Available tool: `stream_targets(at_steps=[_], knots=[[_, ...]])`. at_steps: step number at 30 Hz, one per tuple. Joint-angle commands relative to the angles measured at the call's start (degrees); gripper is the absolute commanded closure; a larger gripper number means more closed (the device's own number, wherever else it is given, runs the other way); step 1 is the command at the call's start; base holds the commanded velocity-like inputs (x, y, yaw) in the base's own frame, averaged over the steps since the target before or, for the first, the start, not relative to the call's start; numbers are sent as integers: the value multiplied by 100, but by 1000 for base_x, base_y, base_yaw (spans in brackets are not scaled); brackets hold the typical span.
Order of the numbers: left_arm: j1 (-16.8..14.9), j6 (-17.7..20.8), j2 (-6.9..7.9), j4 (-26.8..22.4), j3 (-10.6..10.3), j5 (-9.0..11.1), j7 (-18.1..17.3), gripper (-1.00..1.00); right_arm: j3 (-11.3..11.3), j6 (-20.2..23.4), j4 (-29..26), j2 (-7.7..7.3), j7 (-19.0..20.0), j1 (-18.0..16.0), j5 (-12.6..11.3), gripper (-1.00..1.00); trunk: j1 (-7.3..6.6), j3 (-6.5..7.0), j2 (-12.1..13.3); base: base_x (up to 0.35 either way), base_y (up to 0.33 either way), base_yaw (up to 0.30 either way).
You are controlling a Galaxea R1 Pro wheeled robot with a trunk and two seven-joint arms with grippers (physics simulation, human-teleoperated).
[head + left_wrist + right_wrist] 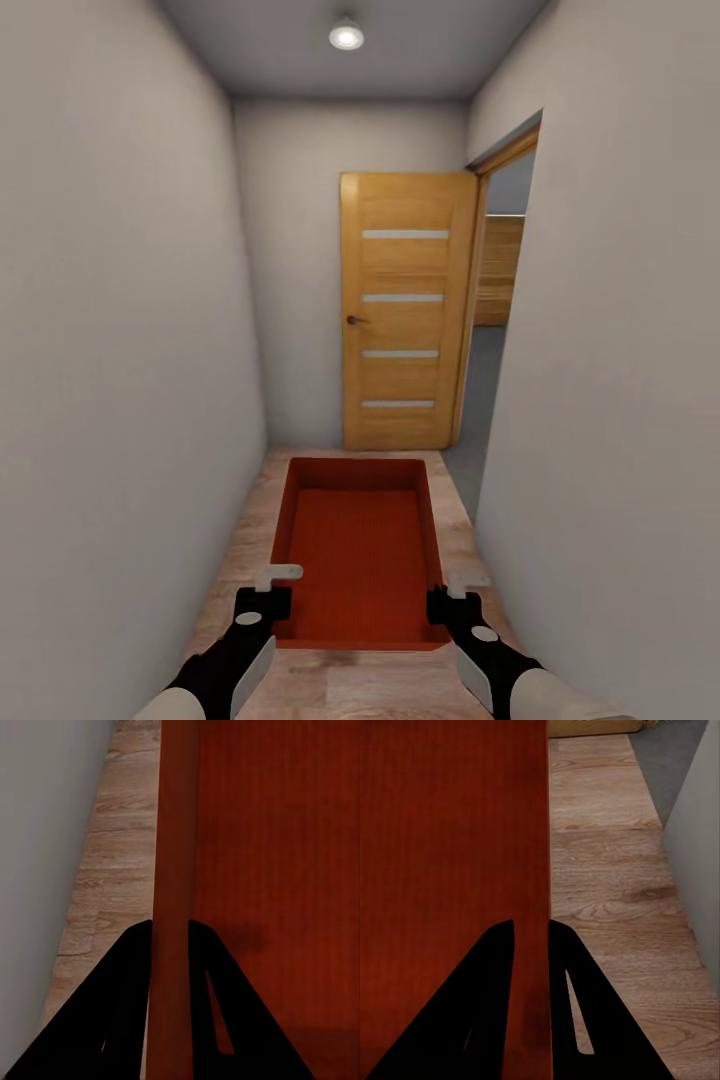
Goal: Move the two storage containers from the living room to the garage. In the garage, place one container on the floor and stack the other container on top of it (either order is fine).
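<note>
I hold one red-orange open-topped storage container [360,560] level above the wood plank floor of a narrow corridor. My left gripper [268,600] is shut on its left wall near the close corner. My right gripper [447,603] is shut on its right wall. In the left wrist view the thin wall [174,832] runs between the black fingers [112,1005]. The right wrist view has the container [450,832] with its wall pinched in my right gripper [532,924]. The other container is out of view.
Plain white walls [120,400] close in on both sides. At the corridor's end an open wooden door [405,310] stands beside a doorway [495,300] on the right, where a grey floor [470,400] begins. A ceiling light [346,36] shines overhead.
</note>
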Motion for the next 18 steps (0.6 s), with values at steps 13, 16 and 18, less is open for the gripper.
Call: stream_targets(at_steps=[13,16,18], knots=[[-7,36,27,-6,294,120,81,100,-79,-12,-22,-51,21,-6,23,100,5,-9,-7,317,0,4],[-7,33,27,-11,294,120,81,100,-79,-12,-22,-58,21,-6,35,100,5,-9,-7,317,0,148],[-7,33,27,-13,294,120,81,100,-79,-12,-22,-59,21,-6,36,100,5,-9,-7,317,0,158]])
